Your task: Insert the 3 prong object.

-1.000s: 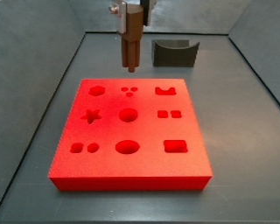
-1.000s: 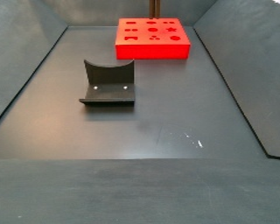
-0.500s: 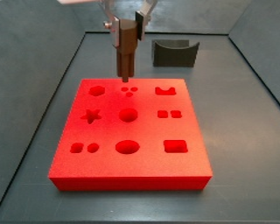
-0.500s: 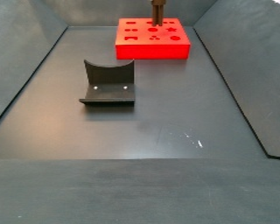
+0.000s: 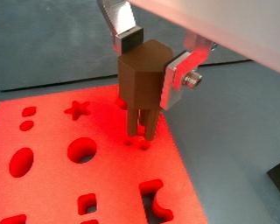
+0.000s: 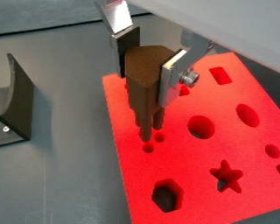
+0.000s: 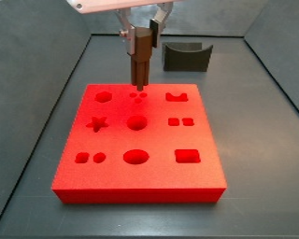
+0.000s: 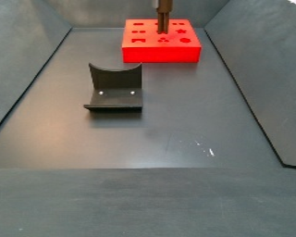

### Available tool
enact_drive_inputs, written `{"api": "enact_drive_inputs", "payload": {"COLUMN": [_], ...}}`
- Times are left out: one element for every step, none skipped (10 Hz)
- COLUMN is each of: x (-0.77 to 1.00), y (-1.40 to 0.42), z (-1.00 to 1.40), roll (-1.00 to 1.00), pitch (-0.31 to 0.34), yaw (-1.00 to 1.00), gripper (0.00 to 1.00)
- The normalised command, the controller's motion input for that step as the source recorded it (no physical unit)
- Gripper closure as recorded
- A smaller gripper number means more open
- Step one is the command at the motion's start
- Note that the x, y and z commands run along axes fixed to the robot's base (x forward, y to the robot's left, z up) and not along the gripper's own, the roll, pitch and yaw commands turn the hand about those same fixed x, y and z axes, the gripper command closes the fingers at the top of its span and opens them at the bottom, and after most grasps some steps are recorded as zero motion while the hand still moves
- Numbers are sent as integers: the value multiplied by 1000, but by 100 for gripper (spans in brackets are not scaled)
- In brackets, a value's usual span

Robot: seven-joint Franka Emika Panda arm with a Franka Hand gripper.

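My gripper (image 7: 141, 35) is shut on the 3 prong object (image 7: 139, 63), a slim dark brown upright peg with thin prongs at its lower end. It hangs over the red block (image 7: 139, 145), its prongs right at the cluster of three small holes (image 7: 139, 95) near the block's far edge; I cannot tell whether they have gone in. In both wrist views the peg (image 5: 143, 83) (image 6: 146, 87) sits between the silver fingers (image 5: 178, 70) (image 6: 173, 74), prongs (image 5: 139, 131) (image 6: 146, 131) at the small holes. In a side view the peg (image 8: 165, 17) stands over the block (image 8: 162, 43).
The red block has several other shaped holes: star (image 7: 97, 122), circles (image 7: 137, 156), squares (image 7: 187, 156). A dark grey curved holder (image 7: 186, 56) stands behind the block, and also shows in a side view (image 8: 114, 88). Grey walls bound the floor.
The gripper has lowered the peg over the block's far edge, so the prongs now reach the three small holes.
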Motion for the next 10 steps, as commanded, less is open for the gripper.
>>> {"api": "enact_drive_inputs", "payload": {"x": [0,0,0,71,91,0,31,0,-3,-6], "y": [-54,-97,-140,-126,-40,0,0,0,0,0], "z": [-123,-189,-191,-200,-177,-71,-9,-23,-29,-46], "roll": [0,39,66,70,97,213,216,181,130,101], "pitch": [-113,-150,-156,-163,-164,-187,-151,-101,-76,-57], "yaw": [0,0,0,0,0,-14,-9,-63,-77,-60], "gripper": [100,100,100,100,100,100,100,100,100,100]}}
